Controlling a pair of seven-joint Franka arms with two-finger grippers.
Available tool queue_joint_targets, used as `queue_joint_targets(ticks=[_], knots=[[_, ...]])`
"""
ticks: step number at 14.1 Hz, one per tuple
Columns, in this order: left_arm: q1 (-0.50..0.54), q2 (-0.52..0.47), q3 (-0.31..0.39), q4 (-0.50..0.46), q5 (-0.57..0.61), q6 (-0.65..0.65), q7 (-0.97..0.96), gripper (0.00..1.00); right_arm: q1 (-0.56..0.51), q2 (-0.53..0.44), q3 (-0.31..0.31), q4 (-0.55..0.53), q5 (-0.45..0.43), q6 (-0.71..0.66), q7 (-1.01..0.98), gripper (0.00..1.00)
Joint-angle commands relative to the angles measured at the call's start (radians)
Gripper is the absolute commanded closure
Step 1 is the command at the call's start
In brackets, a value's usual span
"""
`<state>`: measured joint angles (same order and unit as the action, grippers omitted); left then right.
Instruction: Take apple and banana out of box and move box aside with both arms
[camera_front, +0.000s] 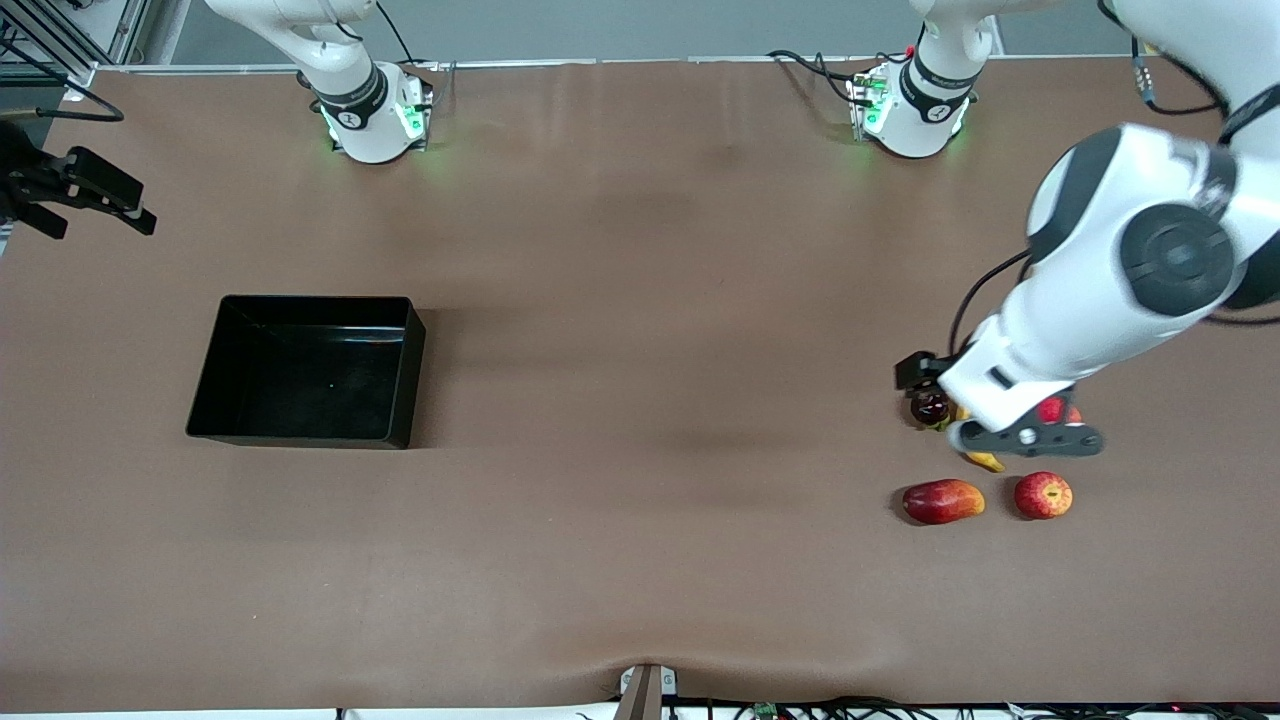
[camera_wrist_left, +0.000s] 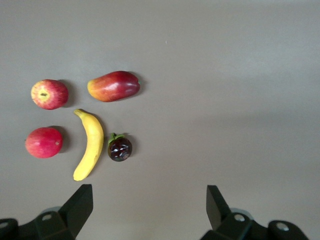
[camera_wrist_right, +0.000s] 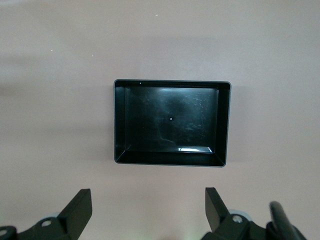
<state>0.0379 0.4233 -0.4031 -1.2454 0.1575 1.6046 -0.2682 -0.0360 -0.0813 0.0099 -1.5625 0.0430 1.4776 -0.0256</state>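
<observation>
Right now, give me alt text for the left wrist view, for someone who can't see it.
Five fruits lie grouped on a brown table: a yellow banana, a streaked red apple, a plain red fruit, a red-and-yellow mango and a dark purple mangosteen. The left gripper hangs open above them, holding nothing.

Box (camera_wrist_right: 171, 122) – glossy black plastic, faint scuffs on floor. Table (camera_front: 640, 500) – matt brown, smooth. Beside banana (camera_wrist_left: 90, 145), dark fruit (camera_wrist_left: 120, 148) shiny; apple (camera_wrist_left: 49, 94) smooth-skinned.

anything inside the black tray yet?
No. The black tray holds no fruit; the right wrist view shows its whole glossy floor bare, nothing covered. The banana lies on the table.
</observation>
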Motion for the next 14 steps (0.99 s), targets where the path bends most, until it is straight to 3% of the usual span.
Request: queue_joint_targets(ticks=[1, 4, 8, 14], knots=[[-0.064, -0.116, 0.191, -0.041, -0.107, -0.003, 0.119, 0.0, -0.008, 0.011, 0.007, 0.022, -0.073, -0.016, -0.01, 0.0], [-0.119, -0.193, 0.302, -0.058, -0.099, -0.047, 0.164, 0.0, -0.008, 0.011, 0.005, 0.016, -0.084, -0.039, -0.005, 0.0], [-0.136, -0.365, 0.346, -0.23, -0.099, -0.069, 0.17, 0.0, -0.012, 0.012, 0.005, 0.018, -0.083, -0.039, 0.0, 0.0], [-0.144, -0.521, 0.385, -0.368, -0.11, -0.063, 0.176, 0.0, -0.002, 0.011, 0.007, 0.035, -0.077, -0.027, 0.001, 0.0]])
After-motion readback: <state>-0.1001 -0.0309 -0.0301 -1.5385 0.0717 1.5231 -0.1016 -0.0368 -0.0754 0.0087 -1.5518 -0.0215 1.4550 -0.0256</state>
